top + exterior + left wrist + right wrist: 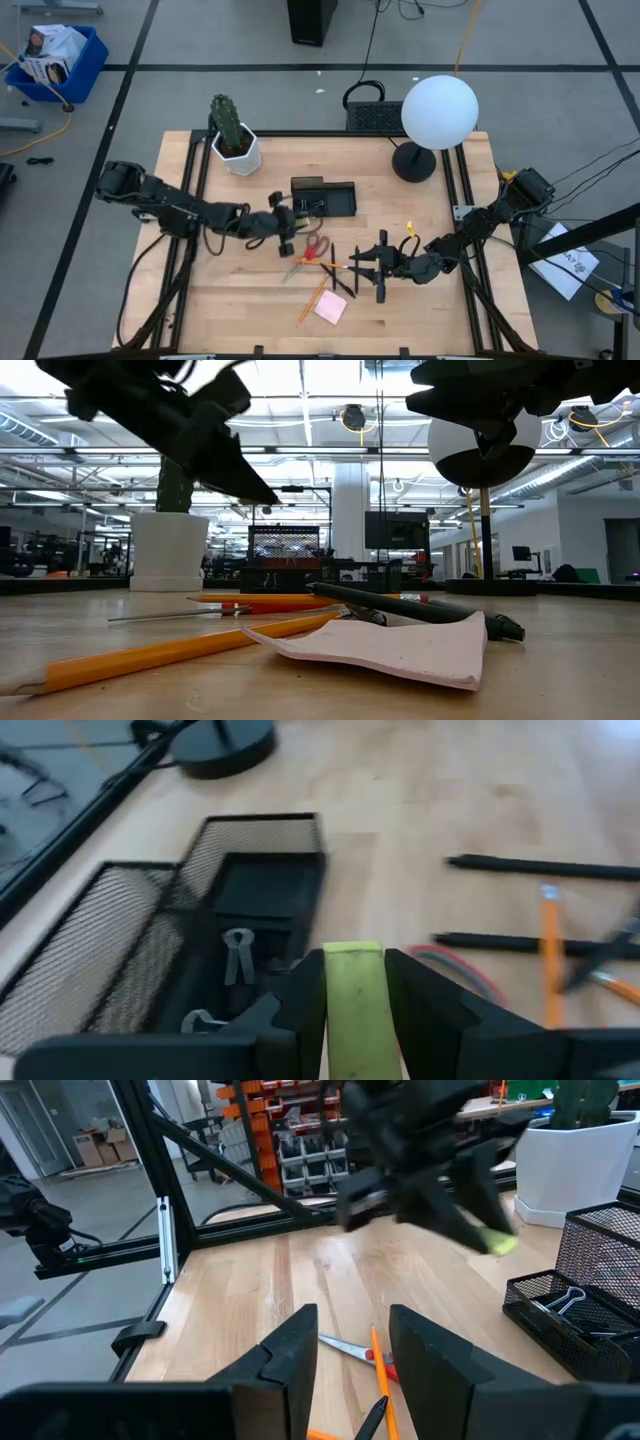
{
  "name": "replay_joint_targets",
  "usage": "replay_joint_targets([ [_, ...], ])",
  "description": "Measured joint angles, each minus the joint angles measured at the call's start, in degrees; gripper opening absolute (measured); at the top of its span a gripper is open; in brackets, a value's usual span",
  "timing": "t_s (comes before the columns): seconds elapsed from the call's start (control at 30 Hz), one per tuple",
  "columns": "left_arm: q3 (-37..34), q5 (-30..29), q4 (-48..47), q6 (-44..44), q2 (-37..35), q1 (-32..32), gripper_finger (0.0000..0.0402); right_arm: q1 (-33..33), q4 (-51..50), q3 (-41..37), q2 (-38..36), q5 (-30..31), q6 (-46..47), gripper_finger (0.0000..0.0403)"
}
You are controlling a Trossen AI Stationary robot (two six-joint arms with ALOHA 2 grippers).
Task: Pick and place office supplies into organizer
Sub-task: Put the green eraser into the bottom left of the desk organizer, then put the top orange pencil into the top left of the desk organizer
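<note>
The left tool (352, 1010) grips a yellow-green item (352, 1005) just beside the black mesh organizer (200, 910); it should move squarely over a compartment before letting go. The right tool (352, 1345) waits open-fingered above the black pens.

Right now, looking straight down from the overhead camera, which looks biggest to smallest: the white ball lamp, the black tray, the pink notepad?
1. White ball lamp, though it stands nearer the camera.
2. Black tray.
3. Pink notepad.
</note>
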Motion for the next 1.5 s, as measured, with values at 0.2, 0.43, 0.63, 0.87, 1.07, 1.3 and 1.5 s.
replay_joint_targets([
  [0.2, 0.0, 4.1, 0.3, 0.1, 0.0, 6.6, 0.0108, 0.0, 0.0, 0.0, 0.0, 0.0, 0.0, 0.0118],
  [0.43, 0.0, 7.8, 0.2, 0.1, 0.0, 12.6, 0.0108, 0.0, 0.0, 0.0, 0.0, 0.0, 0.0, 0.0118],
  [0.63, 0.0, 11.5, 0.4, -0.2, 0.5, 14.4, 0.0108, 0.0, 0.0, 0.0, 0.0, 0.0, 0.0, 0.0118],
  [0.87, 0.0, 11.0, 0.1, -0.2, 1.2, 14.4, 0.0108, 0.0, 0.0, 0.0, 0.0, 0.0, 0.0, 0.0118],
  [1.07, 0.0, 10.0, 0.4, 0.0, 1.2, 14.4, 0.0109, 0.0, 0.0, 0.0, 0.0, 0.0, 0.0, 0.0118],
  [1.3, 0.0, 11.0, 0.3, 0.2, 1.2, 14.4, 0.0121, 0.0, 0.0, 0.0, 0.0, 0.0, 0.0, 0.0118],
  [1.5, 0.0, 10.9, 0.3, -2.8, 1.2, 14.8, 0.0187, 0.0, 0.0, 0.0, 0.0, 0.0, 0.0, 0.0118],
])
